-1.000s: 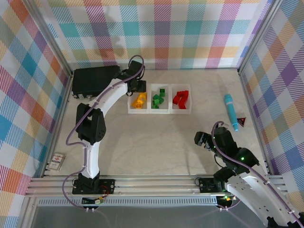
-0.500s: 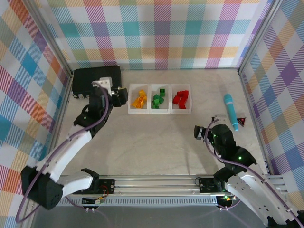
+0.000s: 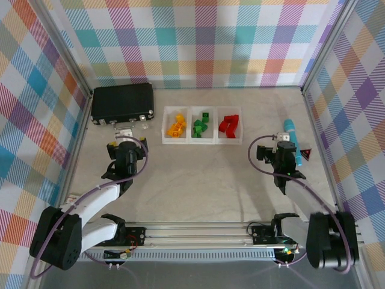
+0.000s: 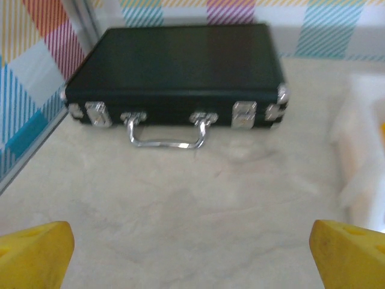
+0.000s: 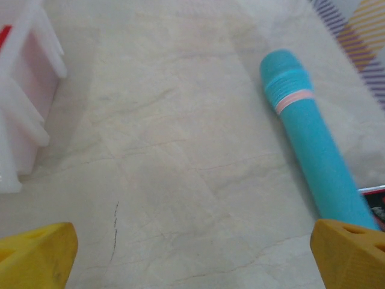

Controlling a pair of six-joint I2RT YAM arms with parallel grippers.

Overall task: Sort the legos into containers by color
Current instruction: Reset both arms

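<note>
1. As the top view shows, legos (image 3: 200, 126) sit color-sorted in containers (image 3: 202, 142), yellow/green/red; left end effector (image 3: 127, 142) & right end effector (image 3: 277, 144) gape empty, prob. nothing left to pick.
2. L wrist: wide fingers (image 4: 33, 256) face black case (image 4: 174, 72).
3. R wrist: wide fingers (image 5: 352, 256), teal tube (image 5: 310, 150) ahead.

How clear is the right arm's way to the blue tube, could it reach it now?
Probably yes: the open right tool sits close beside the blue tube, with only bare table between them.
</note>
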